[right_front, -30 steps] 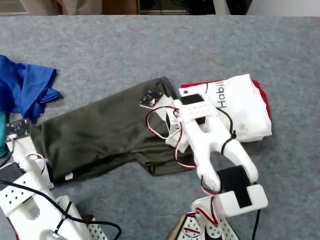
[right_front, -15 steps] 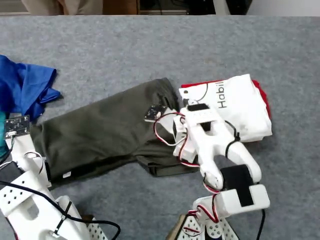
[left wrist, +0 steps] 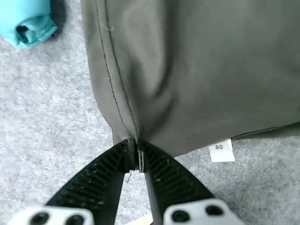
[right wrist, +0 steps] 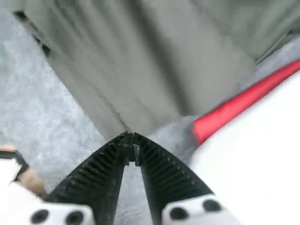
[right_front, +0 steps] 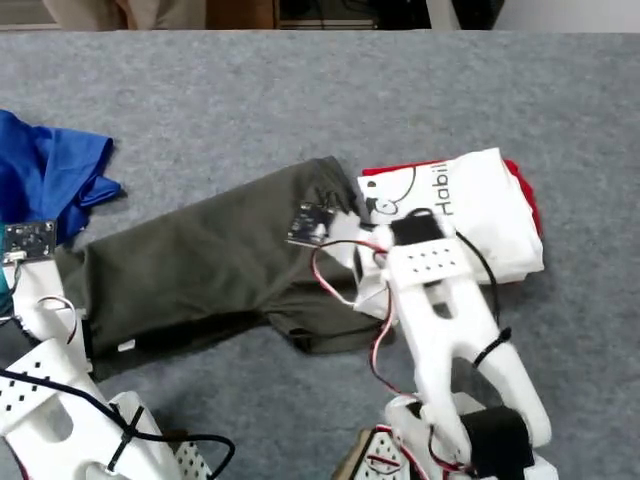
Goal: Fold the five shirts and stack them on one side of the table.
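Left wrist view is showing my left pincer clamping shut on the shirt lying across the table, right pincer likewise nipping its other end, so I'm judging a release comes next.

Shirt colours on a flecked grey desk
Plain olive-green shirt with white tag; white shirt, black print, over a red shirt; blue shirt at nine o'clock; turquoise bundle.

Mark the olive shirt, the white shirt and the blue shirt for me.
olive shirt [right_front: 200,260], high view, middle of its flat body.
white shirt [right_front: 495,212], high view, top of the folded bundle.
blue shirt [right_front: 50,170], high view, crumpled middle.
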Controlling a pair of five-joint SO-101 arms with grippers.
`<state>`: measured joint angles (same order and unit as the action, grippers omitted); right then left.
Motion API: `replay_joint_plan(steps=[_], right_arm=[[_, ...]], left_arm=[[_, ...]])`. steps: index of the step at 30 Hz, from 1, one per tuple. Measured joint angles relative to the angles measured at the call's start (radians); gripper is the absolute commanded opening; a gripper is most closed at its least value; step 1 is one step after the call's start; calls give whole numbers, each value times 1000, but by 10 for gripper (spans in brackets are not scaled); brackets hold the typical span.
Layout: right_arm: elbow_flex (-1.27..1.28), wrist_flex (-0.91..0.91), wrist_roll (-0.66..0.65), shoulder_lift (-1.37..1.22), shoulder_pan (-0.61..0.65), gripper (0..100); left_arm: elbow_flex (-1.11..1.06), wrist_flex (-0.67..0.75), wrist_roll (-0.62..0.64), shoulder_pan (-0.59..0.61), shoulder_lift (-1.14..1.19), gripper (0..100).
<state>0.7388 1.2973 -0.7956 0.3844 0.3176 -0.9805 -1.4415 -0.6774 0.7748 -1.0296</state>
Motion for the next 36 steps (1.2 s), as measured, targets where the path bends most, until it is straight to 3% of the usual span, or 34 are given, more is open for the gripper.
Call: replay_joint_plan(steps=[5, 10, 16, 25, 28, 32, 36], right_arm=[[-41, -52, 91, -60, 146, 4], [-66, -132, 132, -242, 184, 3], [-69, -143, 133, -384, 176, 2], [35, -155, 103, -334, 153, 3], [35, -155, 103, -290, 152, 13], [29, -101, 77, -181, 152, 113], [31, -9, -41, -20, 152, 166]], left_arm=[[3, -23, 0, 0, 0, 19], [3, -43, -2, 0, 0, 20], [3, -43, -2, 0, 0, 231], [101, -43, 5, 0, 0, 239], [141, -43, 74, 0, 0, 238], [153, -43, 157, 0, 0, 238], [157, -43, 161, 2, 0, 238]])
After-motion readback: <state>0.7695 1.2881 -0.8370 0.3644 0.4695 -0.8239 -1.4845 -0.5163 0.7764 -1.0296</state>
